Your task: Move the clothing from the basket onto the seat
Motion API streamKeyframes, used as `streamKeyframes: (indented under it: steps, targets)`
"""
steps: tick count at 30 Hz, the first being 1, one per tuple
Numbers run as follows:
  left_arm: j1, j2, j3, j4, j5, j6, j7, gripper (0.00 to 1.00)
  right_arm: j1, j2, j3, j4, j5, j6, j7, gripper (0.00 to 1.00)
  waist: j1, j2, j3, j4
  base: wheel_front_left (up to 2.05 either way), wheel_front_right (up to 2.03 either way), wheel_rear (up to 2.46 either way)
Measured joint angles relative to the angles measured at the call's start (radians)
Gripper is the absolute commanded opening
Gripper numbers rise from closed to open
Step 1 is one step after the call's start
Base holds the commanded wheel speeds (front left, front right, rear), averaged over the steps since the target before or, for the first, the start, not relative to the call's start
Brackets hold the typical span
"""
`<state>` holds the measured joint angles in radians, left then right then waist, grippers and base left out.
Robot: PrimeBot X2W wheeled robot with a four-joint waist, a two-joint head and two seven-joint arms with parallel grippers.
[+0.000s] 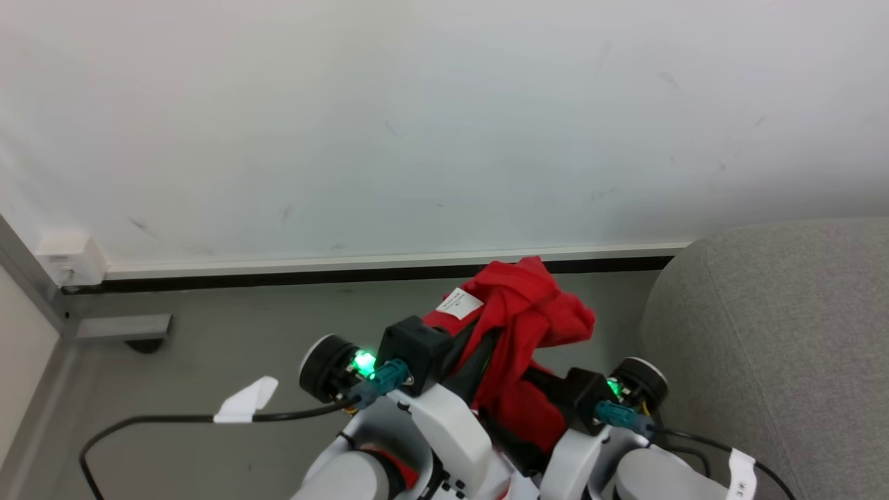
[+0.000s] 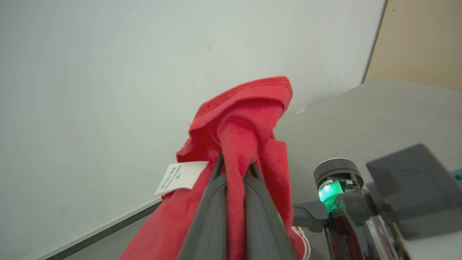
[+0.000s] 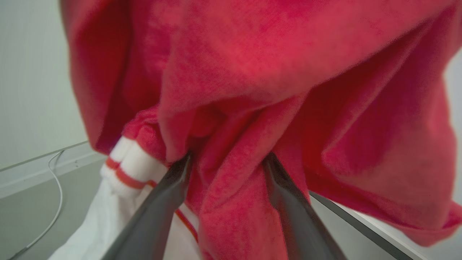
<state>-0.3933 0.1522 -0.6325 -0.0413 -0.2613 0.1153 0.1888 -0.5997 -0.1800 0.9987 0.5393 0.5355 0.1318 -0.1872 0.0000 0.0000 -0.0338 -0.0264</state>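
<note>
The clothing (image 1: 535,312), bright red with a small white label (image 1: 458,303), hangs bunched in the air above the grey floor, left of the seat (image 1: 785,333). My left gripper (image 2: 234,169) is shut on a fold of the red clothing (image 2: 242,119) near its top. Around my right gripper (image 3: 225,162) the clothing (image 3: 288,72) drapes; its fingers stand wide apart with a fold between them, not pinched. A white cuff with red stripes (image 3: 126,169) hangs beside its left finger. The seat (image 2: 379,115) lies to the right of the garment. The basket is out of view.
A white wall (image 1: 444,125) with a pale skirting strip (image 1: 389,260) stands close ahead. A black cable with a white tag (image 1: 243,403) runs over the floor at the left. A grey bracket (image 1: 121,326) and a white fitting (image 1: 66,257) sit at the left wall corner.
</note>
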Motion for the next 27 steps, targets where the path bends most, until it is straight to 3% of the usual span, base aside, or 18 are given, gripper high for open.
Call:
streamKeyframes:
  steps: [1, 2, 3, 14, 27]
  targets:
    - [0.000, -0.002, -0.002, 0.000, -0.003, 0.000, 0.002, 0.00, -0.017, 0.016, 0.026, 0.024, 0.028, 0.000, -0.004, 0.88, 0.0001, 0.0000, 0.002, 0.000, 0.00, 0.00, 0.00]
    - [-0.001, -0.003, -0.004, 0.001, -0.004, 0.000, 0.003, 0.00, -0.030, 0.030, 0.044, 0.045, 0.064, 0.000, -0.014, 0.31, 0.0001, 0.0000, 0.003, 0.001, 0.00, 0.00, 0.00]
    - [-0.003, -0.004, -0.005, 0.001, -0.004, -0.001, 0.003, 0.00, -0.043, 0.039, 0.063, 0.066, 0.090, 0.000, -0.021, 0.00, 0.0000, 0.0000, 0.004, 0.002, 0.00, 0.00, 0.00]
    - [-0.013, 0.009, 0.010, 0.017, -0.012, 0.010, -0.005, 0.00, -0.129, 0.064, 0.168, 0.136, 0.251, 0.000, -0.074, 0.00, 0.0001, 0.0000, 0.011, -0.005, 0.00, 0.00, 0.00]
    - [-0.013, 0.021, 0.010, 0.023, -0.013, 0.022, -0.013, 0.00, -0.148, 0.053, 0.156, 0.112, 0.266, 0.000, -0.075, 0.00, 0.0000, 0.0000, 0.020, -0.027, 0.00, 0.00, 0.00]
